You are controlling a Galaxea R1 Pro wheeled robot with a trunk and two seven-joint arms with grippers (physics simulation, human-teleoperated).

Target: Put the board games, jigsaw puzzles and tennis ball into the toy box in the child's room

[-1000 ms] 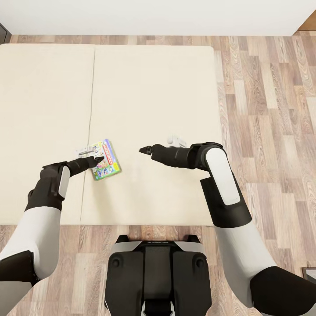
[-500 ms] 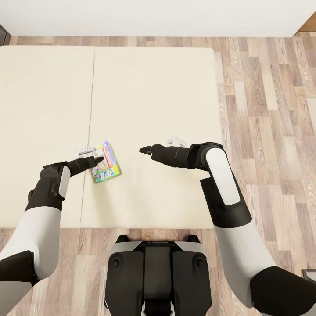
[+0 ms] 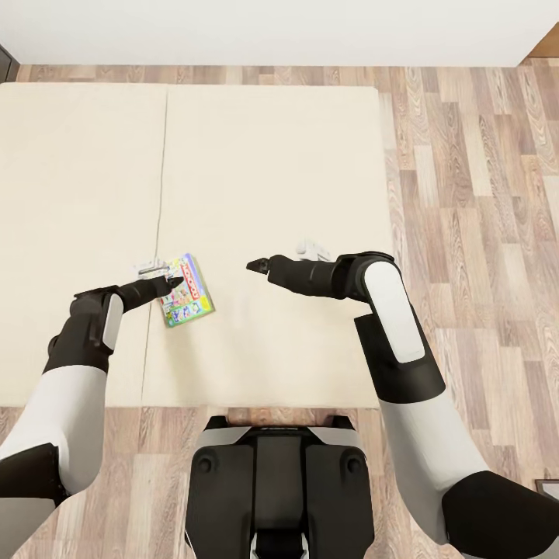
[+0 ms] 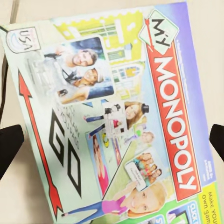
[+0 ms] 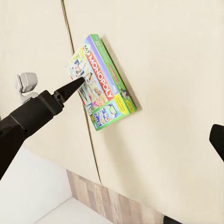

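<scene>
Board game (image 3: 185, 290) flat on bed (image 3: 272, 178), near front edge, beside mattress seam. Left gripper (image 3: 172, 283) poised directly over it, jaws spread wide either side of box lid, nothing held. Right gripper (image 3: 256, 265) hovers apart, state unclear. Since a second ago whole view crept slightly; arms unchanged. Likely final alignment before descending to grasp. Beyond: wood floor (image 3: 473, 155).

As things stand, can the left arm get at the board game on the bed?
Probably yes. The left end effector hangs right over the board game, fingers spread wide to either side of the box in the left wrist view. Nothing lies between them on the bed.
</scene>
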